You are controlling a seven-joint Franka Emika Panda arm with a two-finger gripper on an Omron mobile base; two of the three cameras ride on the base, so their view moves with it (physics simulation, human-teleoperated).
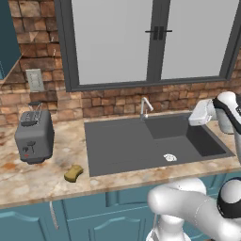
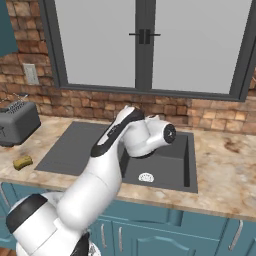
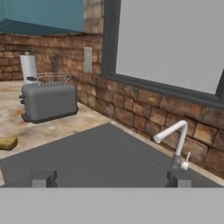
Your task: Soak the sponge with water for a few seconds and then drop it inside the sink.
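Observation:
The mustard-yellow sponge (image 1: 73, 173) (image 2: 22, 162) (image 3: 6, 142) lies on the marble counter, left of the sink and in front of the toaster. The dark grey sink (image 1: 122, 146) (image 2: 70, 145) (image 3: 100, 153) has a white drain (image 1: 170, 157) (image 2: 146, 177) and a silver faucet (image 1: 145, 107) (image 3: 175, 140) at its back edge. The water is out of view. My gripper (image 3: 111, 179) is open with nothing between its widely spread fingertips. It hovers over the sink and faces the faucet and toaster, far from the sponge. The white hand (image 1: 203, 113) hangs above the basin's right part.
A grey boxy toaster (image 1: 34, 136) (image 2: 17, 122) (image 3: 48, 101) stands on the counter to the left, with a white upright roll (image 3: 28, 65) behind it. A brick wall with an outlet (image 1: 35, 80) and a large window run behind the sink. More counter lies right of the basin (image 2: 225, 165).

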